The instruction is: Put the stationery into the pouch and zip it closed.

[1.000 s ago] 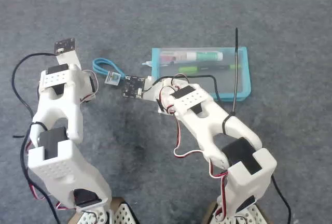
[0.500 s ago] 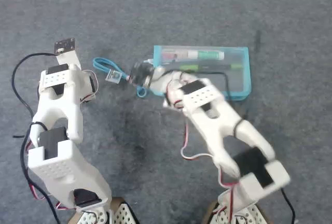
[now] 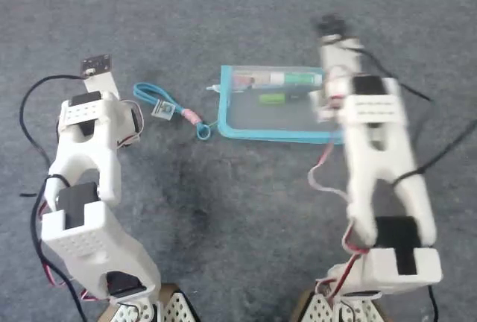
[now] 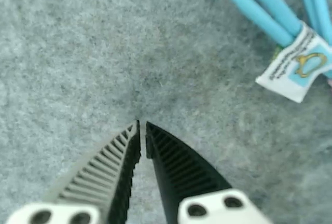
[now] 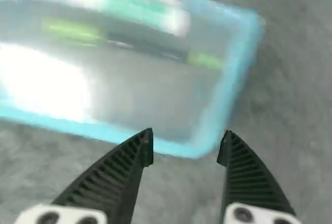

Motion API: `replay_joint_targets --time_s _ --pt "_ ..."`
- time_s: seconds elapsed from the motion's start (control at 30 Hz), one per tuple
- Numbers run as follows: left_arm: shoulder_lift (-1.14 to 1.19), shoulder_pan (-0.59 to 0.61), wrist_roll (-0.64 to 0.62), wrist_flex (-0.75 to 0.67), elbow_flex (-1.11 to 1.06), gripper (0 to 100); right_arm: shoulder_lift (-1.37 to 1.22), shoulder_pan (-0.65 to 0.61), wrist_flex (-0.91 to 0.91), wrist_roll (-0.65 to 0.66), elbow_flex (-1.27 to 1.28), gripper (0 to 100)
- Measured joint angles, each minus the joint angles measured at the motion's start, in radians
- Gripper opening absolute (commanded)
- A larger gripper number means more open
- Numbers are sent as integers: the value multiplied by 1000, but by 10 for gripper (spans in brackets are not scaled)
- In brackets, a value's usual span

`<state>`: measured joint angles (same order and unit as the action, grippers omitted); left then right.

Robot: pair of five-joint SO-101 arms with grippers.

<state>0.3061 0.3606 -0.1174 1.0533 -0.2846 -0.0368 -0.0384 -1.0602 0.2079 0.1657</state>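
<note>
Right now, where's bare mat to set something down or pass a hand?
Biggest free patch: mat between left arm and right arm, on the near side of the pouch. Also the far strip behind the pouch. Crowded: cord fills the gap between left arm and pouch; right end effector is open over the pouch's end.

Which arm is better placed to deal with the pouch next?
Right, probably: the right gripper is open over the pouch's end, while the left gripper is shut over carpet beside the blue cord.
</note>
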Motion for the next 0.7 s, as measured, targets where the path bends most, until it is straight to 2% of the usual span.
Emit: replay_joint_targets --time_s 0.1,0.3,0.43,0.6,0.7 --pt "0 -5 0 0 0 13 -69 49 -20 -64 -3 220" --pt "0 -21 0 0 17 13 -176 41 -23 -199 -3 220" --pt "5 -132 3 0 100 13 -176 25 -34 -244 -5 220" --pt "9 -305 12 14 252 13 -160 20 -43 -238 2 220" --pt "9 -353 -37 29 344 13 -94 21 25 -229 86 220"
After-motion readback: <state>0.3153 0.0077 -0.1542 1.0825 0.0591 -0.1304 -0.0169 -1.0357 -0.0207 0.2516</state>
